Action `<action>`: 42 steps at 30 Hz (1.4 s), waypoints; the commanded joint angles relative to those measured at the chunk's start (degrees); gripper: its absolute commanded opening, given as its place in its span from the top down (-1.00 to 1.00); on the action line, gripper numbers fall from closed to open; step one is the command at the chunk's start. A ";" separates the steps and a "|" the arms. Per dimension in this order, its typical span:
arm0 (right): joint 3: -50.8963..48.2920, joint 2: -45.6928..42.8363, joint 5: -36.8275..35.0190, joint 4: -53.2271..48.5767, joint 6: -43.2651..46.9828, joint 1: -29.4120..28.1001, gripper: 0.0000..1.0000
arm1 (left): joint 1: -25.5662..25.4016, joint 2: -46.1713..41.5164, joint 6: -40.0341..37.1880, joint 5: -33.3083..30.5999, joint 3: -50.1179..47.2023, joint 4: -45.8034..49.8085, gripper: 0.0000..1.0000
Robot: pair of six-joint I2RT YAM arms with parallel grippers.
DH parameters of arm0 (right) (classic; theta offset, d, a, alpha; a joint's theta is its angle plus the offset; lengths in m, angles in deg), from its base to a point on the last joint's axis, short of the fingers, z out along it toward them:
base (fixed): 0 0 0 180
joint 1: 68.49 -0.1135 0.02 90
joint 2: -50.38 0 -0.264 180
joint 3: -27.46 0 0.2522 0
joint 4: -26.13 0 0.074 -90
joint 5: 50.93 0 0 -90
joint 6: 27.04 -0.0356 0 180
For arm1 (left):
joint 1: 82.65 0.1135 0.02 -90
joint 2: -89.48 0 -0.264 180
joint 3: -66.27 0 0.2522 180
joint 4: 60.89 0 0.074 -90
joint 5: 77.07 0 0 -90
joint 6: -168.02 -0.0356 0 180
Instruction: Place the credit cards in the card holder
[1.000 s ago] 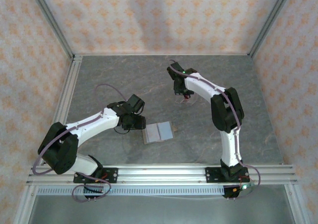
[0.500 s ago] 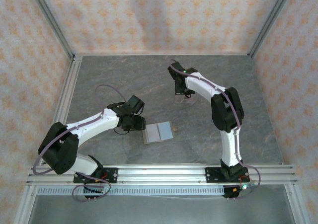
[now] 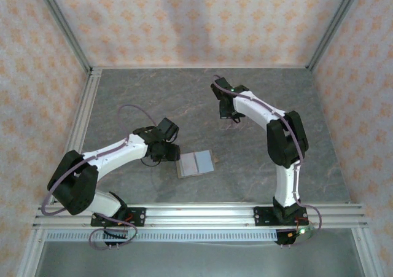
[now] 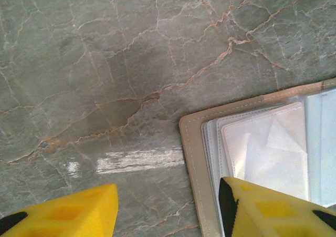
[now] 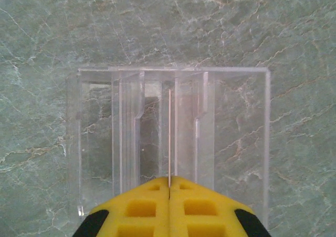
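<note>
Olive-tan folding card holder [image 3: 196,163]: lay opened flat, grey inside upward, on grey marble-patterned table [image 3: 153,99], near the front rail and between the two arms. Showed a tan border around stacked clear plastic sleeves over pale lining in the left wrist view.

Left gripper [image 3: 169,151]: hung just beside the holder's left edge with yellow fingers spread apart and nothing between them. Seen from its wrist [image 4: 167,208], stood with one finger over bare table and the other over the holder's left border.

Clear plastic slotted stand [image 5: 231,132]: stood well apart from the holder, farther back on the table, directly beneath the right arm's wrist. Held a thin stiff credit card [image 5: 169,137] upright in a middle slot, seen edge-on as a pale reddish line.

Right gripper [image 5: 169,182]: closed, yellow fingertips pressed together at the card's near edge, which ran into the seam between them. Sat above the stand in the overhead view [image 3: 228,112].
</note>
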State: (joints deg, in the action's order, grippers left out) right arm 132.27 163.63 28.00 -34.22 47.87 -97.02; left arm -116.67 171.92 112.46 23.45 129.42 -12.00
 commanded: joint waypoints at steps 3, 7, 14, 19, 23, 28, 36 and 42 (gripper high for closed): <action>-0.08 -3.41 -3.16 -2.04 2.17 0.63 1.00 | 0.45 1.15 -0.64 0.05 0.36 -0.32 -0.09; -0.58 -5.47 -0.93 -1.40 2.53 0.66 1.00 | 0.40 1.54 -0.70 0.11 0.74 -0.33 -0.09; -8.93 -16.31 14.81 7.15 3.35 0.67 1.00 | 0.45 1.86 -1.20 1.37 1.41 -0.45 -0.10; -23.53 -25.92 32.02 21.12 0.63 0.23 1.00 | 0.35 2.18 -1.54 2.88 2.20 -1.25 -0.11; -33.66 -30.44 41.32 31.99 -3.74 -1.00 1.00 | -0.40 3.57 -1.57 3.19 3.24 -1.39 -0.12; -43.29 -31.79 47.66 45.14 -10.06 -3.08 1.00 | -2.29 5.30 -1.71 2.20 4.82 -0.44 -0.13; -48.77 -28.46 49.36 55.95 -14.70 -7.03 1.00 | -3.77 8.29 -1.60 -1.38 5.90 1.29 -0.10; -50.60 -26.21 49.83 59.84 -15.67 -7.63 1.00 | -4.04 10.31 -1.41 -1.38 5.83 0.13 -0.09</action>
State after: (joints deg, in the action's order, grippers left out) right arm 82.81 136.09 76.87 20.89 33.31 -104.26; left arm -120.17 181.18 111.96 24.06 134.01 -12.63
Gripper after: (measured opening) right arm 0.041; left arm 0.547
